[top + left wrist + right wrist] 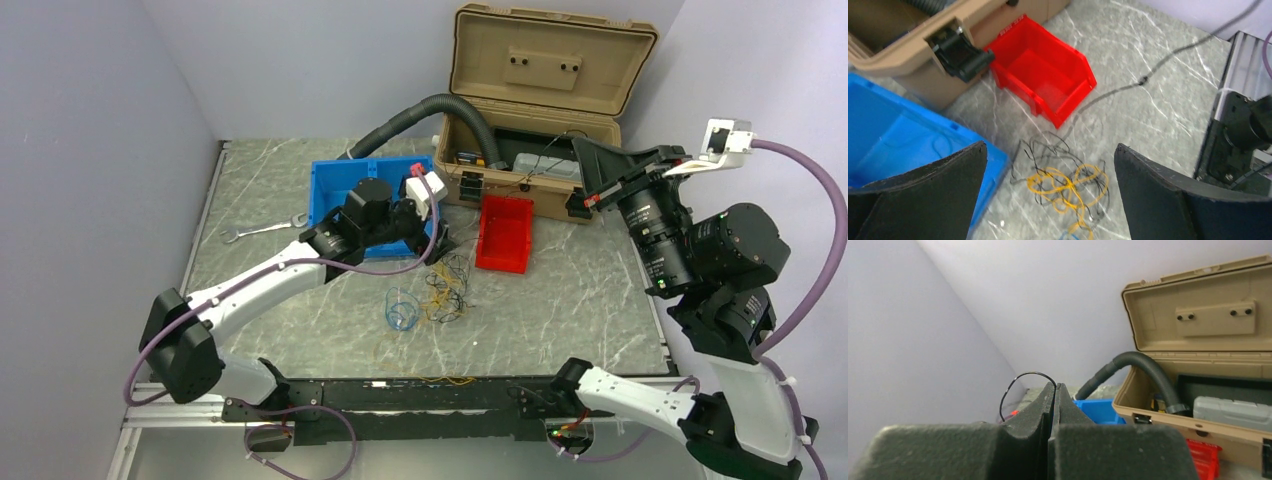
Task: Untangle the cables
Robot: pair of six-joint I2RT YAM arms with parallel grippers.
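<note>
The cables lie as a loose tangle (442, 290) of yellow and black wires on the marble table, with a blue loop (402, 311) at its left. My left gripper (440, 243) hovers over the tangle's far side, open and empty. In the left wrist view the yellow and black wires (1068, 185) show between and below the spread fingers of this gripper (1050, 146). My right gripper (579, 145) is raised by the toolbox's right end, shut on a thin black cable (1020, 380) that arcs out of the closed tips (1055, 386). The black cable (1148, 75) hangs slack down to the tangle.
A blue bin (335, 180) sits under the left wrist. A red bin (505, 233) stands in front of the open tan toolbox (550, 60). A thick grey corrugated hose (430, 105) runs into the toolbox. A wrench (262, 230) lies at the left.
</note>
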